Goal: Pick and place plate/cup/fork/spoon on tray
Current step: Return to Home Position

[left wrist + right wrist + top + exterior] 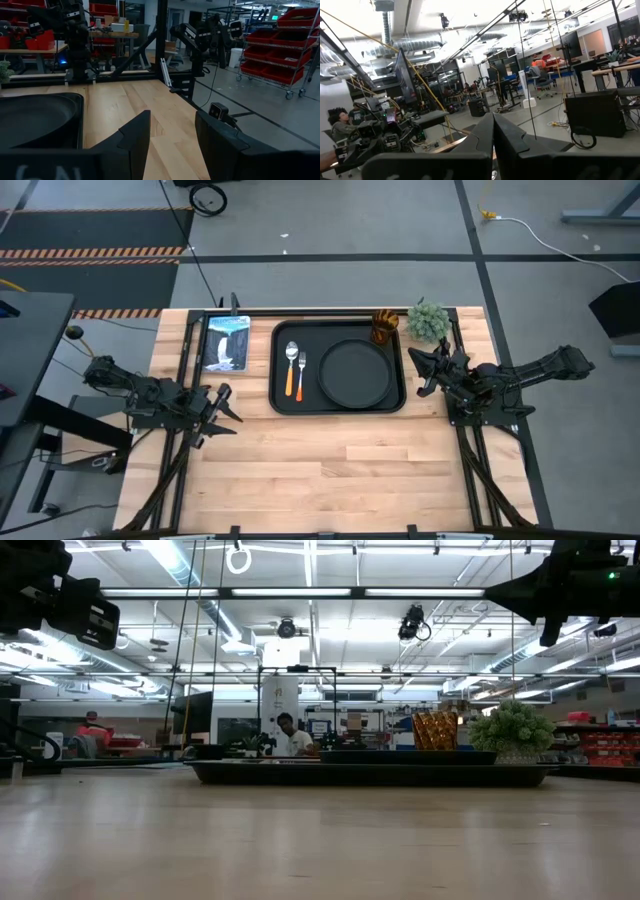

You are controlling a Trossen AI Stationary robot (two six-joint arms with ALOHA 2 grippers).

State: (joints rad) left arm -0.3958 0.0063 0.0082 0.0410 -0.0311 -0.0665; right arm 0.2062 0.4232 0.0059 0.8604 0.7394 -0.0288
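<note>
Plate, spoon, fork and seemingly cup sit on the tray, so left hand idles spread, right hand pinched closed.

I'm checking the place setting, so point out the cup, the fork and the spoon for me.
the cup (385, 326), high view, on its amber rim at the tray's far right corner.
the fork (301, 374), high view, on its red-orange handle.
the spoon (291, 351), high view, on its silver bowl.
</note>
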